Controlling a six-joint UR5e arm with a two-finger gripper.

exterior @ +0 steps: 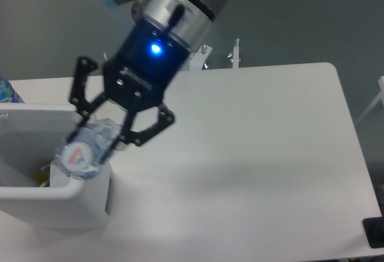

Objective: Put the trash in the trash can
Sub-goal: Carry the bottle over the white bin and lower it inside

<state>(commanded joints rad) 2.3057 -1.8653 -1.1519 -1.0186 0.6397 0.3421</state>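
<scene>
A: The gripper [108, 133] has its black fingers closed around the bottle [87, 148], holding it tilted over the near right rim of the trash can [54, 191].

B: So it's almost done?

A: Nearly, I'd say; only the move left over the opening and the release remain. The bottle is clear, ribbed plastic. The can is smooth, white and round-cornered.

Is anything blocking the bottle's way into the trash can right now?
Nothing visible. The gripper holds the bottle above the right rim of the open trash can, which has no lid.
</scene>
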